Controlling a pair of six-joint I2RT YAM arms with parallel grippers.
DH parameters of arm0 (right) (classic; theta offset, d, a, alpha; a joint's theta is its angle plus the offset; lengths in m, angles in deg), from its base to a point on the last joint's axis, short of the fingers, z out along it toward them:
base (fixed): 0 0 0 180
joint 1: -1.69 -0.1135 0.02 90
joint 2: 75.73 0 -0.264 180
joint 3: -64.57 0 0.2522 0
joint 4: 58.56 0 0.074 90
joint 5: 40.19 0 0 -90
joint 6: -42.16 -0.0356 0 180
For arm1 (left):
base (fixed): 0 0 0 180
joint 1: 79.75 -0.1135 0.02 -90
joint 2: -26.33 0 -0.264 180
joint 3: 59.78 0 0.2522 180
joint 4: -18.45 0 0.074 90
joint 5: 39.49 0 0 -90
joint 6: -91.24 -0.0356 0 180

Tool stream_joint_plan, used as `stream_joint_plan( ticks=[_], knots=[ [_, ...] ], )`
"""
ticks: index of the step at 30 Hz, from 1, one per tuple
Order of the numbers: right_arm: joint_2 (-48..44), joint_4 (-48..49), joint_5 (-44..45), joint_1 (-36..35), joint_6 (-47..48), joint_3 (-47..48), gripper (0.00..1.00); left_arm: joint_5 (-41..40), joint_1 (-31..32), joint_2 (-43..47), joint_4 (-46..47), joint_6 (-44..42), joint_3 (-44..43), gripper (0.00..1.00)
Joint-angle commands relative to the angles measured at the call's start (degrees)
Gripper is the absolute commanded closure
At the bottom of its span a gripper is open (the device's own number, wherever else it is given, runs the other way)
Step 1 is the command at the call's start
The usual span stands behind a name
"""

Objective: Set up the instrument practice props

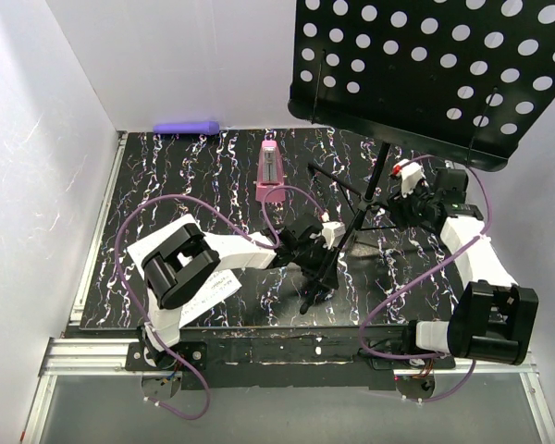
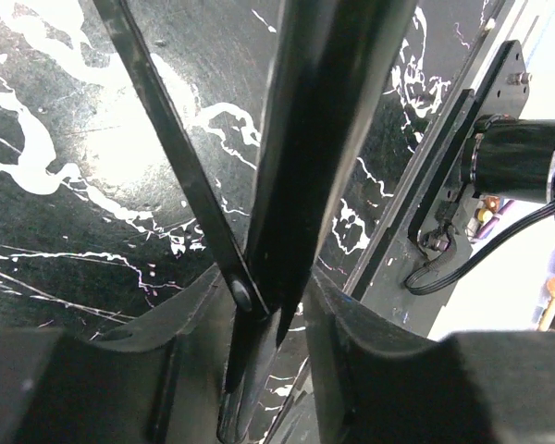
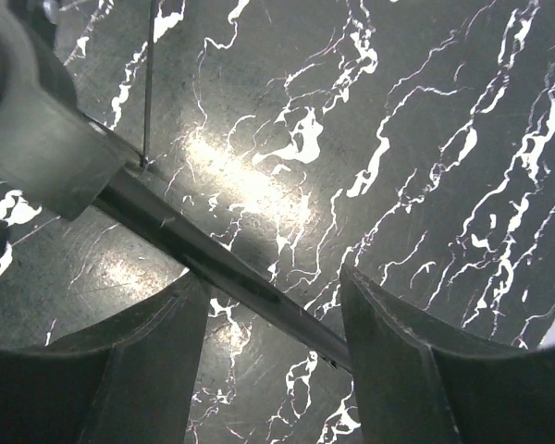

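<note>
**Inspector A:** How is the left gripper [image 2: 266,296] found?

**Inspector B:** It is found closed in narrowly on the lower tubes of the music stand [image 1: 425,65]. The black tube and a thin brace are pinched between its fingers [image 2: 180,324], and contact is seen on both sides.

**Inspector A:** And the right gripper [image 3: 273,277]?

**Inspector B:** Its jaws are held well apart. One thin stand leg [image 3: 213,264] is straddled and runs slantwise between the fingers above the marbled table [image 1: 185,185]. No firm hold on it is seen.

**Inspector A:** Where are the props placed?

**Inspector B:** The stand's perforated desk is raised above and beyond the right gripper. The pink metronome [image 1: 271,173] is stood upright beyond the left gripper, off to its left and apart from it. A sheet-music page [image 1: 213,298] is seen to the left of that gripper, lying flat and partly covered by the left arm. A purple cylinder [image 1: 187,127] is laid at the far wall, well beyond the left gripper.

**Inspector A:** Is any writing recorded?

**Inspector B:** Print on the page is too small to be read. A red-and-white camera [image 1: 407,172] is noted on the right gripper, and no marking can be made out on it.
</note>
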Motion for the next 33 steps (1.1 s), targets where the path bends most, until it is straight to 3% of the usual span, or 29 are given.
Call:
stream_joint_plan(
  ticks=[1, 5, 14, 16, 20, 25, 29, 33],
  knots=[
    [-5.69, 0.02, -6.54, 2.34, 0.09, 0.69, 0.32, -1.09, 0.72, 4.08, 1.23, 1.06, -1.1, 0.6],
    [-10.0, -2.71, -9.97, 4.09, -0.35, -1.33, 0.27, -3.2, 0.64, 8.56, 0.26, 0.44, -0.22, 0.43],
    [-22.03, -5.62, -17.27, 7.18, -4.3, -7.22, 0.26, -11.19, -0.06, 23.31, -2.47, -4.57, 4.42, 0.03],
    [-25.81, -1.17, -18.24, 7.26, -10.68, -10.46, 0.24, -9.9, -1.55, 27.79, 1.29, -2.3, 8.81, 0.02],
    [-30.58, 11.95, -16.92, 7.26, -32.47, -15.93, 0.2, 2.22, -8.75, 35.89, 16.06, 5.17, 20.41, 0.02],
    [-28.2, 18.53, -24.83, 7.26, -48.66, -16.88, 0.22, 1.72, -10.17, 38.54, 12.48, 4.13, 23.68, 0.02],
    [-26.63, 24.87, -26.33, 6.83, -54.23, -19.0, 0.25, 2.77, -10.09, 36.35, 11.25, 5.88, 24.65, 0.02],
    [-25.48, 25.06, -21.68, 3.67, -50.81, -18.39, 0.28, 2.6, -10.17, 36.43, 12.12, 7.29, 26.58, 0.02]
  ],
)
